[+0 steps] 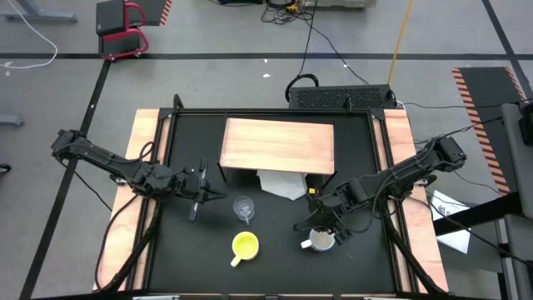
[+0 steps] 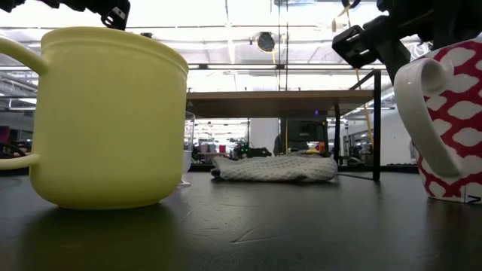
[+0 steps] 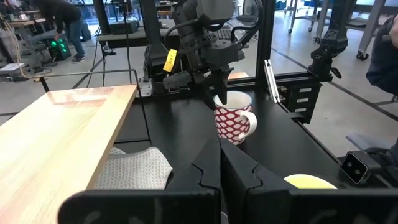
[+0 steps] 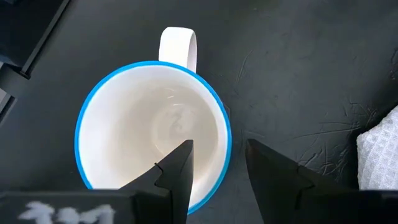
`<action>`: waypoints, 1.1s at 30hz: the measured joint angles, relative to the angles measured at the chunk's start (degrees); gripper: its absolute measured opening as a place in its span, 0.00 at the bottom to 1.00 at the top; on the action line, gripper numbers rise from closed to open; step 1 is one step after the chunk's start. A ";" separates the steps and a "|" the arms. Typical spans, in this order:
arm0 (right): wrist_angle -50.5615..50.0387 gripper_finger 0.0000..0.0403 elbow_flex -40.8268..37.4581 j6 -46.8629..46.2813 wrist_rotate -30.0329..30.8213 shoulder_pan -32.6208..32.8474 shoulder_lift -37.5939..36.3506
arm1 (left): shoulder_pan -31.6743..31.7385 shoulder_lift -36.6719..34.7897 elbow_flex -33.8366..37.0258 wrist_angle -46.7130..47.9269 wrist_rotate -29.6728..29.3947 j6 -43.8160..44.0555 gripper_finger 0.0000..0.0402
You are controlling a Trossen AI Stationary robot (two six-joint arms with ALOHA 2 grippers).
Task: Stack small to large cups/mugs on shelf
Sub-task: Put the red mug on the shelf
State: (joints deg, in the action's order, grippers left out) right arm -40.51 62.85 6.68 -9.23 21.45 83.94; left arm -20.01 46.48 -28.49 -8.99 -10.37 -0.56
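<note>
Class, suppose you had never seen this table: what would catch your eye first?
The right claw straddles the rim of the white mug at the table's front right, one finger inside. The yellow mug stands front centre, the wooden shelf spans the back, and the left claw waits at the left.

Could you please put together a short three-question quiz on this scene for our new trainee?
1. True or false: the shelf already carries a mug.
2. Multiple choice: the right tool is placed
A. around the glass cup
B. over the white mug's rim, one finger inside and one outside
C. on the white cloth
3. Fill in: the left tool waits with its fingers shut beside the ____ , which stands between it and the right arm.

Key
1. False: the shelf top is bare, and the yellow mug, the white mug and the glass cup all stand on the table.
2. B
3. glass cup
</note>
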 joint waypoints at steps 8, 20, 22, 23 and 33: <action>0.00 0.34 0.00 0.20 -0.02 0.00 0.00 | 0.00 0.00 0.00 0.00 -0.01 -0.02 0.00; 0.00 0.23 0.00 1.53 -0.02 0.02 0.02 | 0.00 0.00 0.00 0.14 -0.02 -0.07 0.00; 0.02 0.20 0.00 1.57 -0.02 0.02 0.02 | 0.00 0.00 0.00 0.25 -0.01 -0.07 0.00; 0.02 0.19 0.00 1.66 -0.02 0.02 0.02 | 0.00 0.01 0.00 0.31 -0.02 -0.07 0.00; 0.11 0.11 0.02 4.42 -0.01 0.01 0.02 | 0.00 0.00 0.00 0.28 -0.02 -0.07 0.00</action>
State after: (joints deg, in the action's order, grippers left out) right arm -40.40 62.87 11.10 -9.25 21.47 83.96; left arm -20.01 46.48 -28.49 -8.71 -10.39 -0.62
